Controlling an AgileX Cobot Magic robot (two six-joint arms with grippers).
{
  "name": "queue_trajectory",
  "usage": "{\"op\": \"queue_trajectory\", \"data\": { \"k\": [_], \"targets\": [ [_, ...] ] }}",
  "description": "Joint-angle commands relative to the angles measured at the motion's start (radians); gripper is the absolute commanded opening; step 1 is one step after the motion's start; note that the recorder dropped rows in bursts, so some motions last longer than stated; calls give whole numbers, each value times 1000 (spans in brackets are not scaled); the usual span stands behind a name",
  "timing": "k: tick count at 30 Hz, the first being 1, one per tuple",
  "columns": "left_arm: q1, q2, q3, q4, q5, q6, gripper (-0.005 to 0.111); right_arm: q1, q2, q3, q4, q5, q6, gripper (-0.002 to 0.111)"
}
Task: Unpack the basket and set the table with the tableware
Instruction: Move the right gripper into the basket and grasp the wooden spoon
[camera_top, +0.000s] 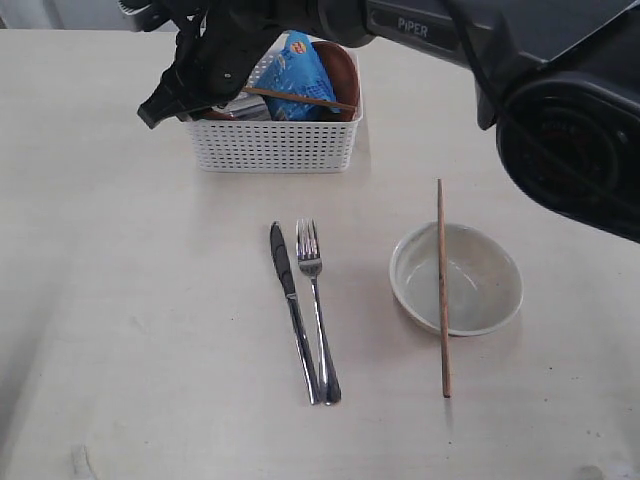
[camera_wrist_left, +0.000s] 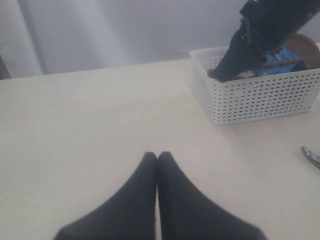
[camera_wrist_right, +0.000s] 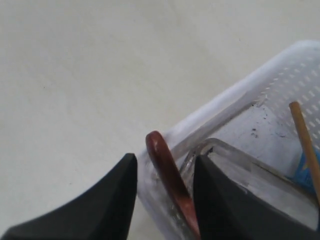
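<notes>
Tableware is split between the table and the white basket, which stands at the far side of the tabletop. Laid out nearer the camera are the knife and fork, side by side, and to their right the cream bowl with one chopstick lying across its rim. In the basket, the second chopstick rests across a blue snack packet in front of the brown plate. The right arm reaches across to the basket's left end and hides part of its contents. The right gripper has its jaws spread, with the tip of the reddish-brown spoon between them at the basket's rim; contact cannot be made out. Beside the spoon a shiny edge, seemingly the steel cup, is blurred and cut off. The left gripper hovers over bare tabletop well apart from the basket, fingers pressed together.
</notes>
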Motion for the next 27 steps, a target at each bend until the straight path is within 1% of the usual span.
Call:
{"op": "queue_trajectory", "data": {
  "k": [1,6,8,11,15,16,27],
  "targets": [
    [2,-3,2,5,-3,0,0,1,-3,-5,-11,-28,-13,37],
    [2,-3,2,5,-3,0,0,1,3,-5,-11,-31,-25,37],
    [2,-3,2,5,-3,0,0,1,10,-5,-11,-27,-25,34],
    [2,-3,2,5,-3,0,0,1,19,-5,-11,-14,-25,21],
    [2,-3,2,5,-3,0,0,1,14,-5,-11,-13,-40,1],
    [2,-3,2,5,-3,0,0,1,9,-5,-11,-13,-42,-1],
    [2,-3,2,5,-3,0,0,1,-57,-5,-34,-13,-70,-1]
  ]
}}
